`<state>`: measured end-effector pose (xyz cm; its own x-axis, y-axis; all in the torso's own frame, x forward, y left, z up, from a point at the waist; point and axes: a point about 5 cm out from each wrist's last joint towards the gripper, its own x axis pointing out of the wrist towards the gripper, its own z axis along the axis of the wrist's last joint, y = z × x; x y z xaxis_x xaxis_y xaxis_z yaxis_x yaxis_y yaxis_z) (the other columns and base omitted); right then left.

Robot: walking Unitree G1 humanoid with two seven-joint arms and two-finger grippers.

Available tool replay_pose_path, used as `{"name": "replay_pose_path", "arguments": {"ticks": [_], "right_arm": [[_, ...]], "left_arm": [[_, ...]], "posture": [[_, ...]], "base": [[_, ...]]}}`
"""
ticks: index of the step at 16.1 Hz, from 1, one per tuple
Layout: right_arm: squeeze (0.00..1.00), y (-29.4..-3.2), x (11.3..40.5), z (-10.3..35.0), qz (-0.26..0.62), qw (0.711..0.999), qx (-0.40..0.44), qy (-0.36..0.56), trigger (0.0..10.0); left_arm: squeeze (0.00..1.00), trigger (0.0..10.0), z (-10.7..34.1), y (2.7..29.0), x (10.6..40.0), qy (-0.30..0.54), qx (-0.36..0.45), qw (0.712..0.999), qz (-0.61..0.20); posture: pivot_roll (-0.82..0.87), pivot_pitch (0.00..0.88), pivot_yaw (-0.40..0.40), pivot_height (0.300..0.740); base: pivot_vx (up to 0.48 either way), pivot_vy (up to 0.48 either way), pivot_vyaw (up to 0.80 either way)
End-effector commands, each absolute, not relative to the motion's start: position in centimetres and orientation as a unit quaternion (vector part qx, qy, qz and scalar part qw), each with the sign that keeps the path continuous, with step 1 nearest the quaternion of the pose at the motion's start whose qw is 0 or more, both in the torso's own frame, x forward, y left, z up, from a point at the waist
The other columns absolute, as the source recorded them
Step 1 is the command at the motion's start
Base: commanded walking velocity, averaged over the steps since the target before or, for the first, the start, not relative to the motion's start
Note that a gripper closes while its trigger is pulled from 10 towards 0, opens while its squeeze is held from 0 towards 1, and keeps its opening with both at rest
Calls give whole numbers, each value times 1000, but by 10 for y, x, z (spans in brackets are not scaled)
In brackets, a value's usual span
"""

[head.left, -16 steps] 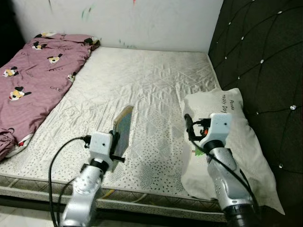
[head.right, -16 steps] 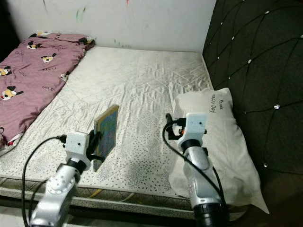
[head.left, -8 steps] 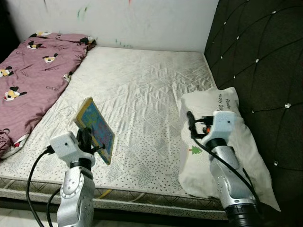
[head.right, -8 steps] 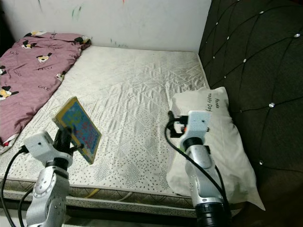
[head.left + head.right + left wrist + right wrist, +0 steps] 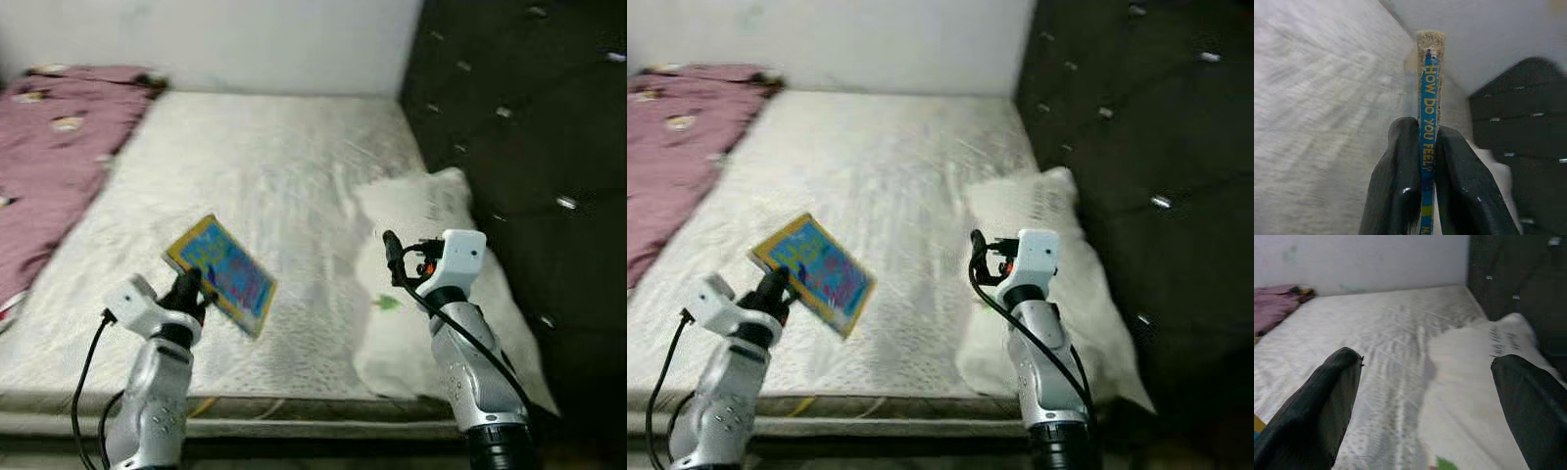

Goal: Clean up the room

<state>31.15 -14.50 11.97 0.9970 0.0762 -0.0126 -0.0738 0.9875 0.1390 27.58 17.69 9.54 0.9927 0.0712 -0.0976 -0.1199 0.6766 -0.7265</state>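
My left gripper (image 5: 189, 289) is shut on a thin picture book (image 5: 221, 273) with a blue and yellow cover, held tilted over the near part of the white mattress (image 5: 245, 166). In the left wrist view the book's spine (image 5: 1427, 127), lettered "HOW DO YOU FEEL", stands clamped between the two black fingers (image 5: 1400, 191). My right gripper (image 5: 392, 257) is open and holds nothing; it hovers over the white pillow (image 5: 431, 284) by the dark headboard. Its two fingers (image 5: 1317, 411) stand wide apart in the right wrist view, with the pillow (image 5: 1474, 382) between them.
A maroon patterned blanket (image 5: 49, 147) lies bunched along the mattress's far left side. The dark tufted headboard (image 5: 529, 127) rises on the right and a white wall (image 5: 216, 39) closes the back. The mattress's front edge (image 5: 274, 406) is just below my arms.
The camera has shifted and the picture is blurred. My left wrist has turned, swinging the book from upright and edge-on to a flatter tilt with its cover up. The right gripper has stayed over the pillow.
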Motion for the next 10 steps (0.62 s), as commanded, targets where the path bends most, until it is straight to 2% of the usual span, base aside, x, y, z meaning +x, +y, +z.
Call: {"name": "replay_pose_path", "arguments": {"ticks": [1, 4, 7, 8, 10], "right_arm": [[0, -146, 311, 123, 37, 997, 72, 7, 10000], [0, -147, 313, 124, 38, 997, 69, 6, 10000], [0, -149, 314, 125, 34, 997, 67, 5, 10000], [0, -150, 314, 124, 31, 997, 67, 6, 10000], [0, -151, 312, 120, 31, 998, 62, 11, 10000]], "left_arm": [[0, 10000, 111, 157, 280, -3, -482, 876, 18], [0, 10000, 107, 166, 281, 9, -428, 903, 39], [0, 10000, 106, 169, 281, 15, -303, 953, 15], [0, 10000, 106, 168, 277, 13, -238, 971, -1], [0, 10000, 108, 170, 272, 0, -186, 982, -14]], "posture": [[14, 51, -16, 740], [12, 50, -15, 740], [12, 50, -12, 740], [12, 50, -12, 740], [16, 51, -12, 740]], "base": [[0, 0, 0], [0, 0, 0], [0, 0, 0], [0, 0, 0], [0, 0, 0]]}}
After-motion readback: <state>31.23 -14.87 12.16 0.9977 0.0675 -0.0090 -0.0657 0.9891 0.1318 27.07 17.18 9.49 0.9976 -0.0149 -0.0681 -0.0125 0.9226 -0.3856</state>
